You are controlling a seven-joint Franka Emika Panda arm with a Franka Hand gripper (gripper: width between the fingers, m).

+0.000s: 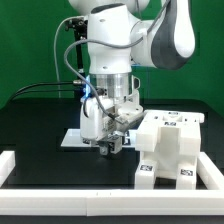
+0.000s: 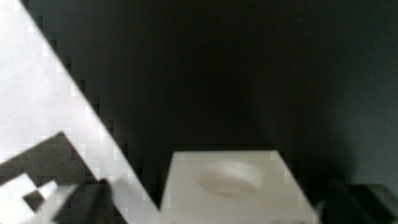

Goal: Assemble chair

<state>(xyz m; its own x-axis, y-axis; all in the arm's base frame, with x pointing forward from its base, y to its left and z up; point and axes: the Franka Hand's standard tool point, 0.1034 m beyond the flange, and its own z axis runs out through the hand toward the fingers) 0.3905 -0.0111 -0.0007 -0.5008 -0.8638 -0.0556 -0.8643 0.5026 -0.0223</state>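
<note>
In the exterior view, a matte black tabletop (image 1: 40, 120) lies before a plain green wall (image 1: 30, 40), edged by long low white border rails (image 1: 60, 178). The white robot arm's two-finger gripper (image 1: 108, 148) hangs low over the thin flat white marker board (image 1: 72, 139). The chair (image 1: 170, 148), a blocky, stepped, tagged white plastic structure, stands on the exterior view's right, just beside the gripper. In the blurred wrist view, the dark fingers (image 2: 86, 207) stand wide apart, flanking a white plastic block with a round dimple (image 2: 226, 180), over the black surface beside the marker board (image 2: 45, 110).
</note>
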